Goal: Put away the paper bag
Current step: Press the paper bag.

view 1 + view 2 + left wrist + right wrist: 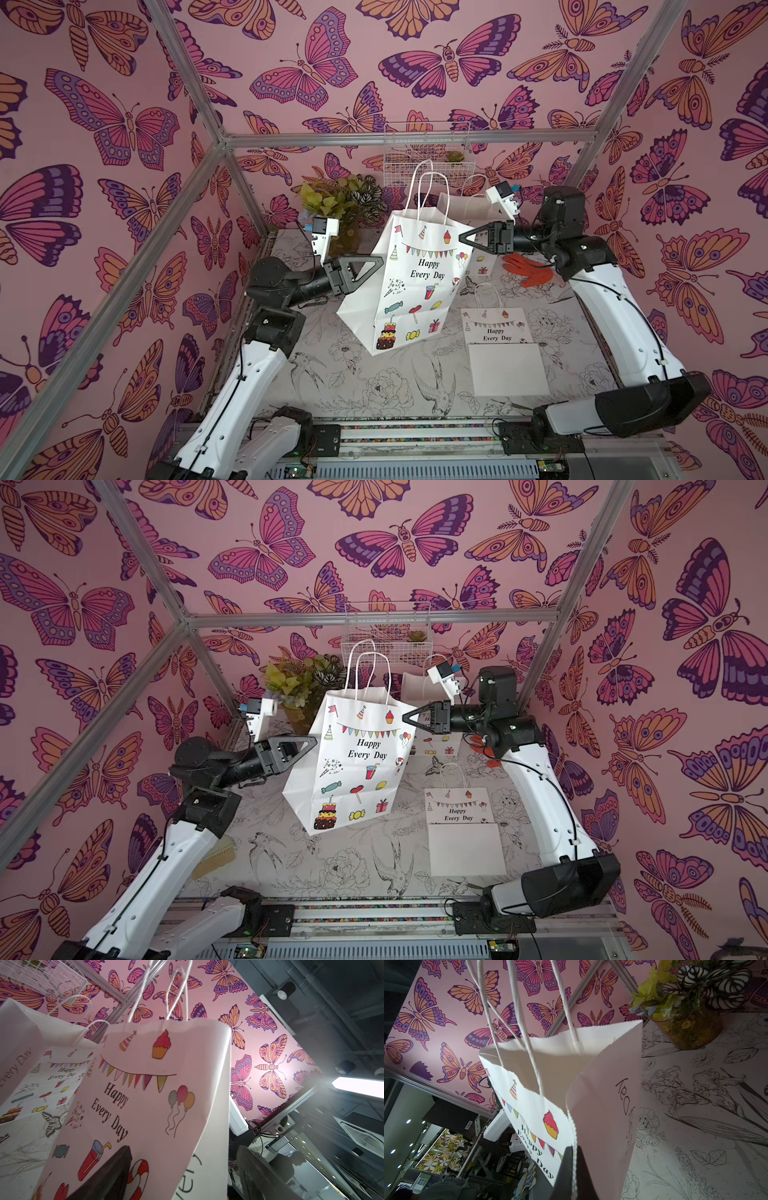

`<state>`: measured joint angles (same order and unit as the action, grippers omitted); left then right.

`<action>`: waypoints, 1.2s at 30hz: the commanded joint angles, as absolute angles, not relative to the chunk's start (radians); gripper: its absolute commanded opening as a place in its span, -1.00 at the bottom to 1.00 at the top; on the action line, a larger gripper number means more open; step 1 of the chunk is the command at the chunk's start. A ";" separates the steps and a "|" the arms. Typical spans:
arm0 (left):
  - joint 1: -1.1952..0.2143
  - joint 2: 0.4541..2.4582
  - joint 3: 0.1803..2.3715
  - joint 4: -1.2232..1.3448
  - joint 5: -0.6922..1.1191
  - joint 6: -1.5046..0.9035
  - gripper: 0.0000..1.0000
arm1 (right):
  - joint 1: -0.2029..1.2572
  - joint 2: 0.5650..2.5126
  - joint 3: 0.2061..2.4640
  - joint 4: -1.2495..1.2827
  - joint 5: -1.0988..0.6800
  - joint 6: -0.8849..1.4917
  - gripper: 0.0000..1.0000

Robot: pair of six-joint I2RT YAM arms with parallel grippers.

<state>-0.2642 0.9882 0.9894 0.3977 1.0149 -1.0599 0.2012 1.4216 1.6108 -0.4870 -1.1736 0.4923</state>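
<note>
This was a robotics lab's staged test cell. Butterfly-print panels (pixel 316 62) hung on a bare aluminium frame (pixel 409 137). A left arm (pixel 249 374) and a right arm (pixel 615 316) rose from a mounting rail (pixel 415 432) at the edge of a flower-print tabletop (pixel 374 386). Past the panels, the left wrist view showed exposed ceiling ducts (pixel 324 1007) and a strip light (pixel 357 1086).

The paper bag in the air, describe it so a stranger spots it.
Look above the middle of the flower-print table. The white Happy Every Day paper bag hangs tilted, pinched by the right gripper; the folded bag lies flat on the table.
</note>
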 commanded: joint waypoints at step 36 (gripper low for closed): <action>-0.374 0.985 1.083 -0.109 0.850 -0.621 0.45 | 0.324 1.360 1.748 -0.781 -0.826 0.318 -1.00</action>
<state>-0.3630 0.9787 1.0679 -0.0864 0.8639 -0.6590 0.3161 1.3815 1.7206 -0.7864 -0.8490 0.3103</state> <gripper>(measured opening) 0.728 0.054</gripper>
